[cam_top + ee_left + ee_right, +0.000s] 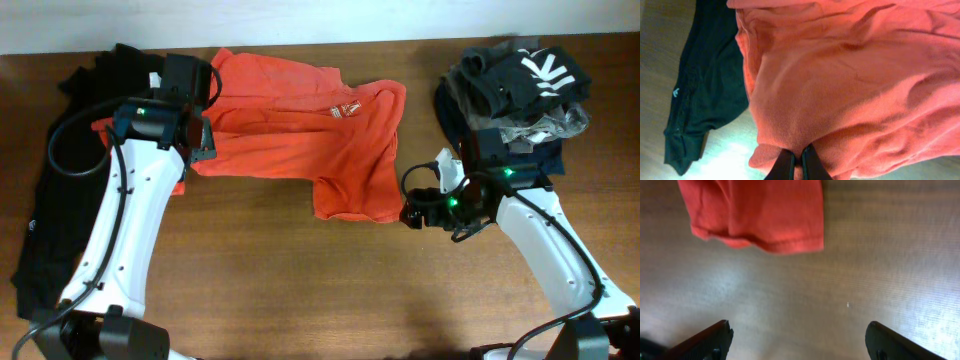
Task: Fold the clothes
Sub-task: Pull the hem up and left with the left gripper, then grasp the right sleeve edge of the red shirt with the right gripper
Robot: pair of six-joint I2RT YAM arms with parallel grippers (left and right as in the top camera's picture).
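Left hand (795,162): I see it pinched on the orange-red T-shirt (290,140) edge.
Right hand (798,332): spread wide, empty.
Handling: soft, limp; I'd take the hem corner.

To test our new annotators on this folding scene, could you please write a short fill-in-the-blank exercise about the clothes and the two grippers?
1. The T-shirt pinched by the left gripper is ____ in colour.
2. The right gripper hovers over bare table with its jaws ____.
3. The plain garment lying beside the T-shirt is ____.
4. The pile of dark clothes lies on the robot's ____ side.

Missing words: orange-red; open; black; right.
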